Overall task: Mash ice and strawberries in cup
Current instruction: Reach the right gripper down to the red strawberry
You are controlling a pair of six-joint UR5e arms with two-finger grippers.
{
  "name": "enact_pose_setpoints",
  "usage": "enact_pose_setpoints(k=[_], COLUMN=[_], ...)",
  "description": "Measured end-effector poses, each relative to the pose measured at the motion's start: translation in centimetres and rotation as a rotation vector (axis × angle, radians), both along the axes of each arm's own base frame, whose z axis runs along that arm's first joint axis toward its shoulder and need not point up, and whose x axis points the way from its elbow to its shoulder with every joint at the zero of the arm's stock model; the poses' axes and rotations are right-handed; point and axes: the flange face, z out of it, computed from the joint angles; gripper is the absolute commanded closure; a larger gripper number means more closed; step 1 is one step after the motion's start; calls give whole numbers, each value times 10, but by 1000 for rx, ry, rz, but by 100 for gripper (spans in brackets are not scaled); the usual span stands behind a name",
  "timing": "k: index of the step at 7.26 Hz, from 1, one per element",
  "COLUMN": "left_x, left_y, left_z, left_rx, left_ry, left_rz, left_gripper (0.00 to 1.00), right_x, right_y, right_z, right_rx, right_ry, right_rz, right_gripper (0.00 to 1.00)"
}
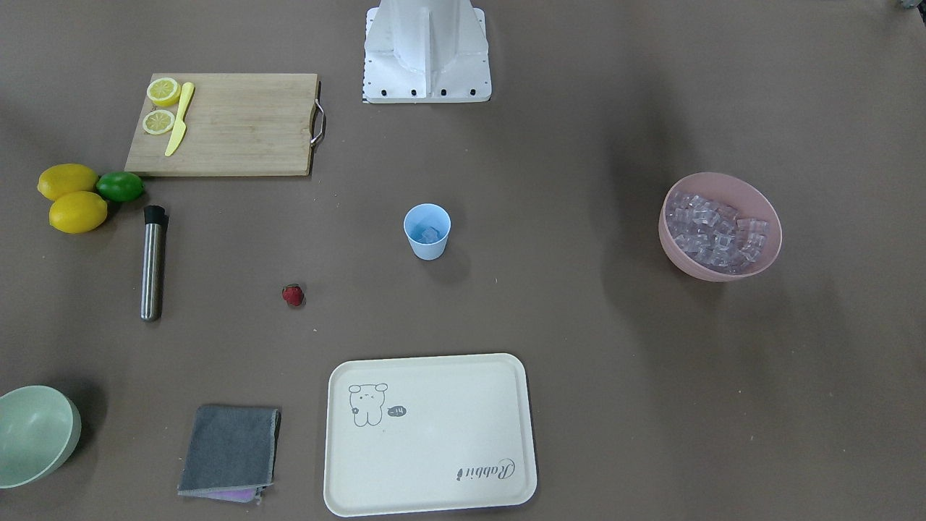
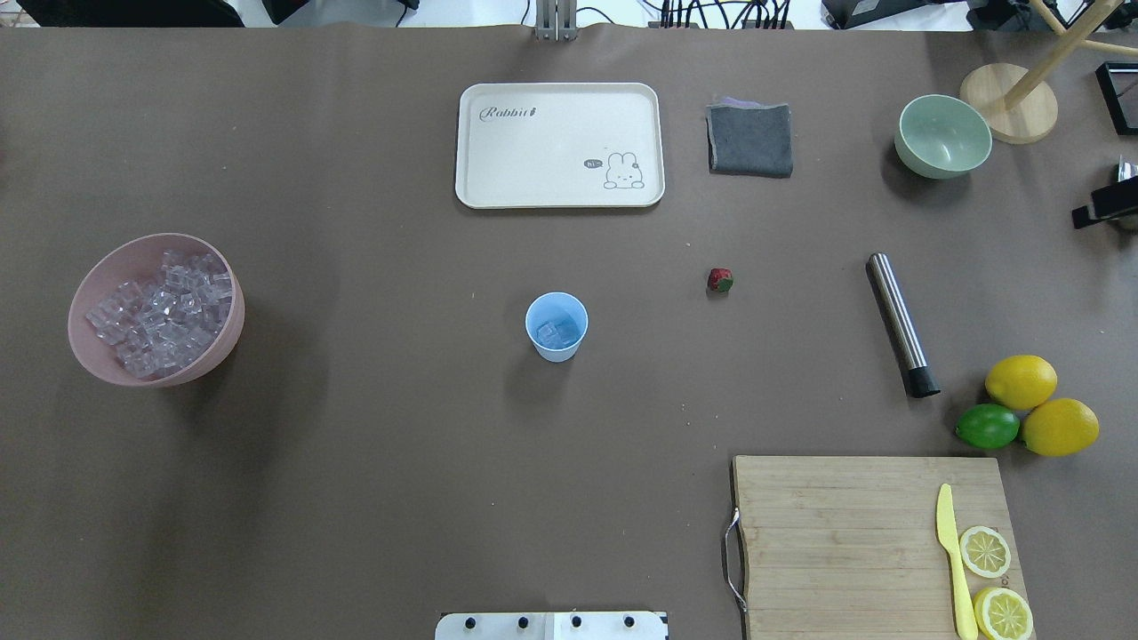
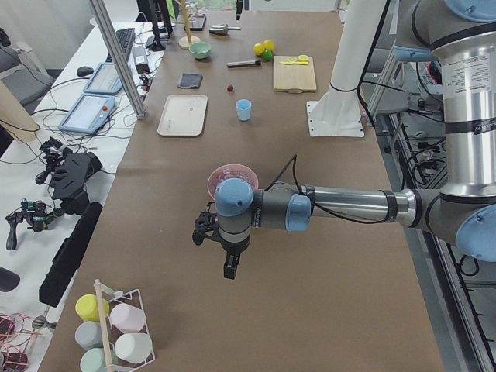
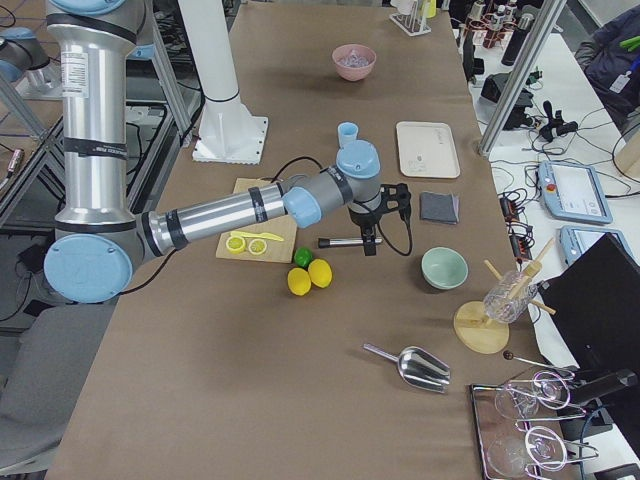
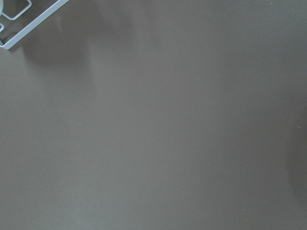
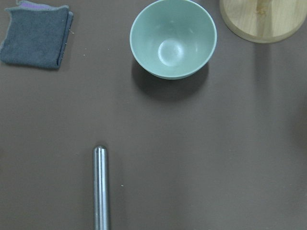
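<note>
Since the left gripper and right gripper appear only in side views, their jaws' state cannot be told; ice inside the cup is faint.

The left arm reaches out flat, and the left gripper points straight down. The right arm reaches out too, with the right gripper pointing down. The jaws are too small to read.

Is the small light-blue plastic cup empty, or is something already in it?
Not empty: the upright cup holds a few clear ice cubes. The red strawberry lies outside, on the table.
</note>
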Motion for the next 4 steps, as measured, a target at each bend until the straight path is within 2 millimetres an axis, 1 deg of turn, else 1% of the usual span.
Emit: enact_pose_setpoints(k=[1, 2, 3, 4], left_x=[0, -1, -1, -1], left_y=[1, 2, 3, 5], left_z=[1, 1, 1, 2], left_rx=[6, 8, 9, 7], left_ry=[0, 0, 0, -1], left_rz=[0, -1, -2, -2], left_gripper=[1, 1, 1, 1], right_x=[-67, -133, -192, -241], right_y=[-7, -6, -3, -2], right_z=[-25, -46, -63, -76], right_rx=[-19, -33, -46, -56], right_ry=[15, 28, 37, 45], right_rz=[6, 10, 16, 24], right_gripper=[0, 0, 0, 0])
